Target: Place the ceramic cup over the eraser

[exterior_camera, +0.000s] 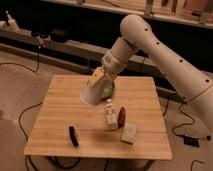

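Observation:
My gripper [98,79] is at the end of the white arm that reaches in from the right. It is shut on the ceramic cup [92,93], a plain white tapered cup held tilted, mouth down and to the left, above the middle of the wooden table [55,107]. The eraser [73,135], a slim black block, lies on the table near the front left, well below and left of the cup. The cup is apart from it.
A green bowl [108,90] sits just behind the cup, partly hidden. A white bottle-like figure [110,114], a red-brown object [121,116] and a pale rectangular block [128,132] stand right of centre. Cables lie on the floor around the table.

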You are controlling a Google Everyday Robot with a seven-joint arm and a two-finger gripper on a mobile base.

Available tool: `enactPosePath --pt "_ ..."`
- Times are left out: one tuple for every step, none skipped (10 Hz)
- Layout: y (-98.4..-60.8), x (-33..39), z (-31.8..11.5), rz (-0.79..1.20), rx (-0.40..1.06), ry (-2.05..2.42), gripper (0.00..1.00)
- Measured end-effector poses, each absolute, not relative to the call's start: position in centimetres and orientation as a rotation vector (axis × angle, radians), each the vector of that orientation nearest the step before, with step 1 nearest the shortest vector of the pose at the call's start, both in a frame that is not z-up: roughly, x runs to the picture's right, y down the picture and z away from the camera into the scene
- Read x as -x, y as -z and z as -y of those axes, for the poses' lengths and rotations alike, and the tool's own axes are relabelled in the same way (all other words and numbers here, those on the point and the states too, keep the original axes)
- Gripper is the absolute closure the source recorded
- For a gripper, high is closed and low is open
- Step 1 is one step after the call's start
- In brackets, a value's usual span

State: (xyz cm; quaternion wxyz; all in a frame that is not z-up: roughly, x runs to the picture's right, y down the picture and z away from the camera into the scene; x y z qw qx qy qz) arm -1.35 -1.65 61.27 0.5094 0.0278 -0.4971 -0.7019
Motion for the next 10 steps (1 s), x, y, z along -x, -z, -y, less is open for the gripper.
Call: enactPosePath --pt "-61.3 1.3 1.7 1.197 -0.067 1.69 0.95" --pt "-61.3 1.4 1.6 1.198 -0.066 1.694 0.95" --pt "-61.2 1.5 1.5 1.199 -0.065 1.705 0.95" --pt "-61.0 2.7 0.8 1.222 -0.06 1.747 0.95" --pt "-60.9 4.8 -0.2 1.255 -0.055 1.811 0.95" --pt "-60.9 6.3 -1.0 1.279 -0.045 1.857 0.95" --pt "-61.1 7.4 -1.5 1.295 -0.034 1.887 0.95" --pt "-61.3 8.2 -1.7 1.304 -0.025 1.904 0.95" --pt "-61.7 9.2 -1.9 1.304 -0.015 1.928 0.95" --pt "-62.6 9.9 -2.0 1.292 0.007 1.947 0.95"
